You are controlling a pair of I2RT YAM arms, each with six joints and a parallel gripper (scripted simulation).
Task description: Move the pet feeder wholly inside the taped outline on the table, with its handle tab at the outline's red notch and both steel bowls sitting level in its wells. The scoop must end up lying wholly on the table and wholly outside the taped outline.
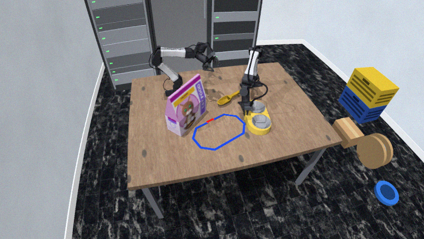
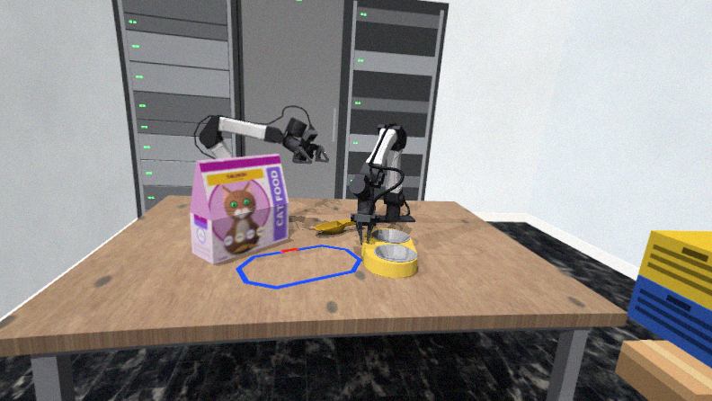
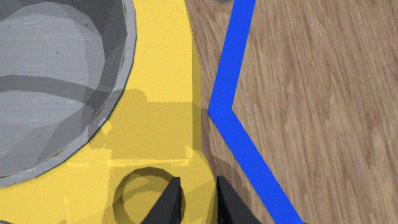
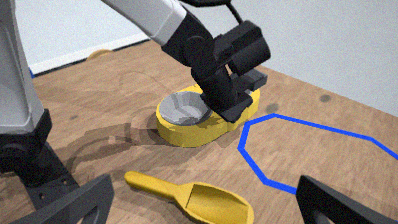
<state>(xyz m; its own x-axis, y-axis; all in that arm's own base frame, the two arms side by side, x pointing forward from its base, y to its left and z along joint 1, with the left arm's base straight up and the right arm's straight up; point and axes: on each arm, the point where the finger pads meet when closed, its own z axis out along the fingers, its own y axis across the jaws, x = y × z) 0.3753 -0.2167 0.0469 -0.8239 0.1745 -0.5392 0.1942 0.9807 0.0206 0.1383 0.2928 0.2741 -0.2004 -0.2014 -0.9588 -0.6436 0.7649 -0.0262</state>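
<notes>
The yellow pet feeder (image 1: 258, 131) (image 2: 389, 268) (image 3: 165, 65) (image 4: 185, 136) stands just outside the blue outline (image 1: 229, 141) (image 2: 318, 279) (image 3: 233, 50) (image 4: 322, 127), close beside its right end in the top view. Two steel bowls (image 1: 261, 121) (image 2: 395, 253) sit in its wells and look level. My left gripper (image 2: 366, 240) (image 3: 198, 186) is shut on the feeder's tab, beside its round hole. The outline's red notch (image 1: 210, 120) (image 2: 289, 250) is on the far side. The yellow scoop (image 1: 224, 100) (image 2: 332, 227) (image 4: 215, 204) lies behind the outline. My right gripper (image 1: 215, 65) (image 2: 315, 159) is open and empty, raised high.
A pink cat food bag (image 1: 187, 109) (image 2: 244, 209) stands upright close to the outline's left end and red notch in the top view. The table's front edge (image 1: 225, 170) (image 2: 328, 324) lies in front of the outline. Crates (image 1: 369, 95) stand off the table.
</notes>
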